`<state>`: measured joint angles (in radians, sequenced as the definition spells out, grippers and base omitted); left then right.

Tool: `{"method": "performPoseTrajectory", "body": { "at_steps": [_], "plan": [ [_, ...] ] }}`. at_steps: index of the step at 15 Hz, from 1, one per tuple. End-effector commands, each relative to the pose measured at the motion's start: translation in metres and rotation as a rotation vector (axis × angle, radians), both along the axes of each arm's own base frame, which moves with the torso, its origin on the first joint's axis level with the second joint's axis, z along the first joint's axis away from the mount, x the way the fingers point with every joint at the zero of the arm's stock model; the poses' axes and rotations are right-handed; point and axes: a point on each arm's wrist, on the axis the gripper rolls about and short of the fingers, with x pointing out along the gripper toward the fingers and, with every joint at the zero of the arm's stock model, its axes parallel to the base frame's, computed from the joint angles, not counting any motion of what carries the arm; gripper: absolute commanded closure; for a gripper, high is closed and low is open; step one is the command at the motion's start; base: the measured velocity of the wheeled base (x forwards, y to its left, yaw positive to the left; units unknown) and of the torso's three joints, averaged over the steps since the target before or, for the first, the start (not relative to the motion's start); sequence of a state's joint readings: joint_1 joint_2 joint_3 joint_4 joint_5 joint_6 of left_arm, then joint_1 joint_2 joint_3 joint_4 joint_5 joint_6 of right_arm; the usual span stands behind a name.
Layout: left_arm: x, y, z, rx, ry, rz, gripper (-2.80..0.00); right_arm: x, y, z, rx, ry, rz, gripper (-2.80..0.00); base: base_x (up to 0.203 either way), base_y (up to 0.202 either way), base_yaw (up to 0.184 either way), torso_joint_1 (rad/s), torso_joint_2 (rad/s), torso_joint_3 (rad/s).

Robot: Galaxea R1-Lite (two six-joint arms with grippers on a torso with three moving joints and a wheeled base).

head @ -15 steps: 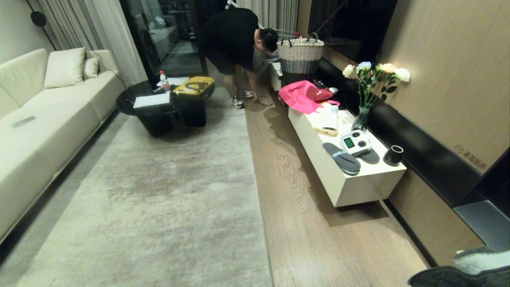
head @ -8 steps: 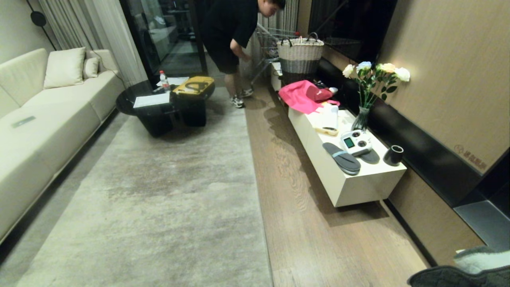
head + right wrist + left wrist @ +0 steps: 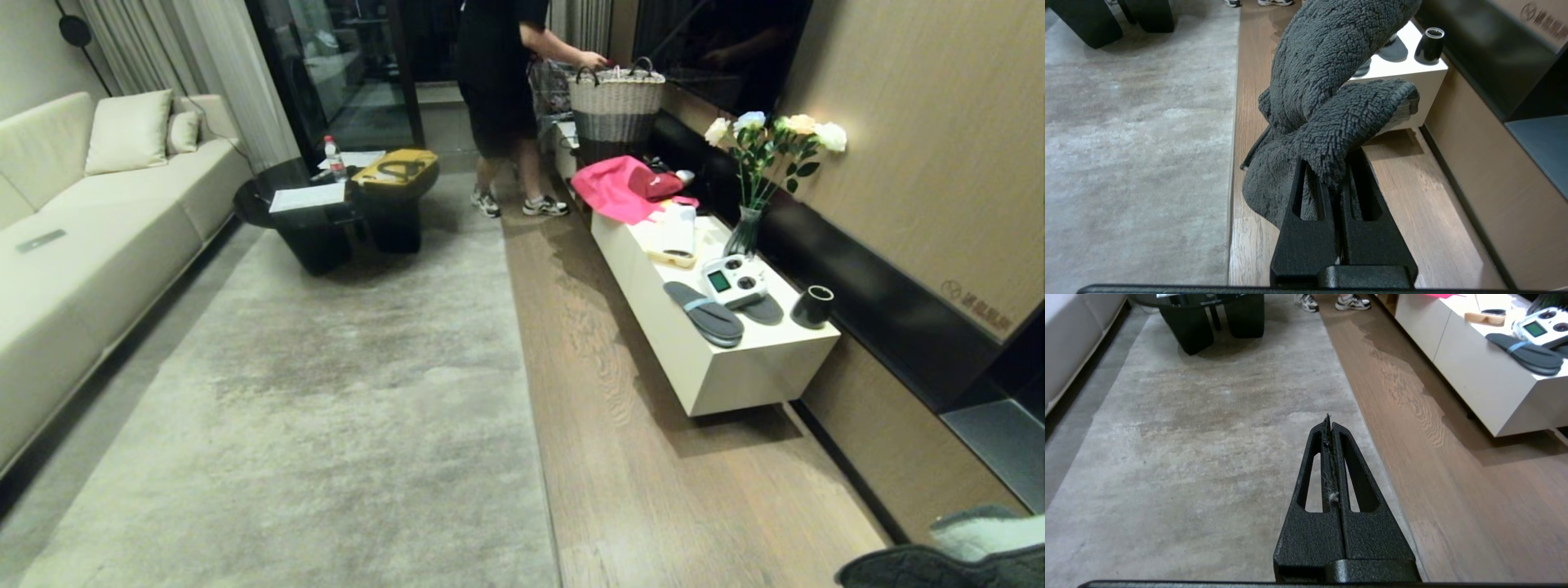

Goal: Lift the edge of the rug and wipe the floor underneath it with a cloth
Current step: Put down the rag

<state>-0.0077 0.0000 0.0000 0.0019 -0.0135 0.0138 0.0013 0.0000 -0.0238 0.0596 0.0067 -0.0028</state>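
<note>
The beige-grey rug's edge [image 3: 531, 392] runs straight away from me, flat against the wood-plank floor [image 3: 620, 457]. My right gripper [image 3: 1331, 165] is shut on the dark grey fluffy cloth [image 3: 1327, 81], which bunches over the fingertips and hangs above the floor strip beside the rug edge [image 3: 1233, 122]. In the head view only the cloth [image 3: 939, 563] shows, at the near right corner, its pale side up. My left gripper [image 3: 1329, 420] is shut, with only lint between its fingers. It hovers over the rug just inside the edge [image 3: 1350, 379].
A low white cabinet [image 3: 718, 384] with slippers, a vase and pink fabric [image 3: 612, 192] lines the floor strip's right side. A person [image 3: 498, 82] stands at the far end by a wicker basket [image 3: 614, 106]. A black coffee table [image 3: 326, 237] and a sofa [image 3: 82, 269] are at the left.
The person has straightened up from the floor and stepped to the basket. The whole head view has shifted slightly, so the camera moved. The cloth stays in the same corner.
</note>
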Motion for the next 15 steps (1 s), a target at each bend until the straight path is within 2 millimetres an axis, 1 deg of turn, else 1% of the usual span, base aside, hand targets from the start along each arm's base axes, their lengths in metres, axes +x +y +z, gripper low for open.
{"method": "performPoseTrajectory", "body": {
  "at_steps": [1,8,15],
  "plan": [
    [0.0000,0.0000,0.0000,0.000,0.000,0.000,0.00,0.0002,0.0000,-0.0002,0.000,0.003,0.001,0.00,0.000,0.000,0.000,-0.178,0.53,0.359],
    [0.0000,0.0000,0.0000,0.000,0.000,0.000,0.00,0.0002,0.0000,-0.0002,0.000,0.003,0.001,0.00,0.000,0.000,0.000,-0.137,0.51,0.366],
    [0.0000,0.0000,0.0000,0.000,0.000,0.000,0.00,0.0002,0.0000,-0.0002,0.000,0.003,0.001,0.00,0.000,0.000,0.000,-0.062,0.47,0.394]
  ]
}}
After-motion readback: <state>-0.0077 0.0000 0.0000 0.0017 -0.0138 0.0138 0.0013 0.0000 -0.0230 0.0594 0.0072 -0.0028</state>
